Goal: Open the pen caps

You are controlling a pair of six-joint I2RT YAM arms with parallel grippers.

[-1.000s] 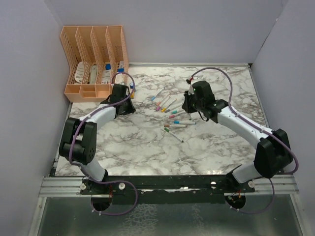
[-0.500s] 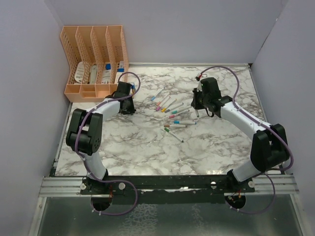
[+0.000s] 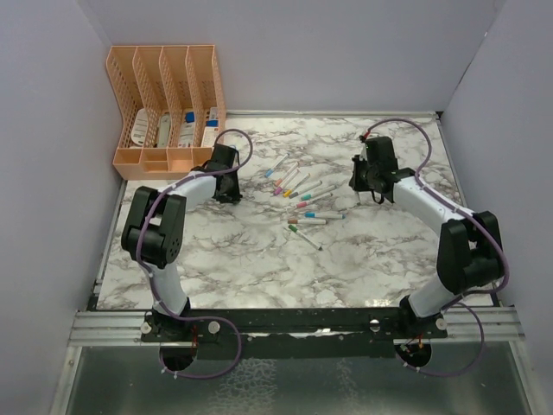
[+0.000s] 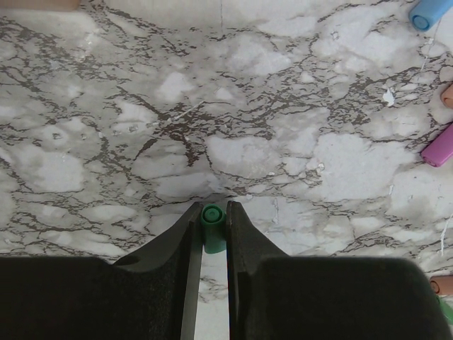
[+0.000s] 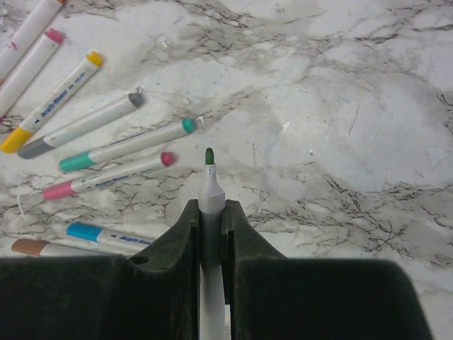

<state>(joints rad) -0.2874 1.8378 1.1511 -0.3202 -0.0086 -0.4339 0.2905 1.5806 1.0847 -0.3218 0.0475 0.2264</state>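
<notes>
My left gripper (image 4: 211, 210) is shut on a small green pen cap (image 4: 212, 228), held just above the marble table; in the top view it (image 3: 228, 181) is at the left of the table. My right gripper (image 5: 209, 205) is shut on a white pen barrel (image 5: 210, 191) whose bare green tip (image 5: 209, 156) points forward; in the top view it (image 3: 366, 186) is right of the pen pile. Pen ends show at the right edge of the left wrist view: blue (image 4: 428, 13), purple (image 4: 440, 145) and brown (image 4: 447, 95).
Several white pens (image 3: 302, 197) lie scattered at the table's middle; the right wrist view shows them with yellow (image 5: 49, 106), grey (image 5: 78, 129), teal (image 5: 127, 145), pink (image 5: 106, 177) and blue (image 5: 106, 237) ends. An orange file organizer (image 3: 168, 104) stands at the back left. Walls enclose the table.
My right gripper has moved right, away from the pen pile, carrying the pen barrel. My left gripper has moved slightly down.
</notes>
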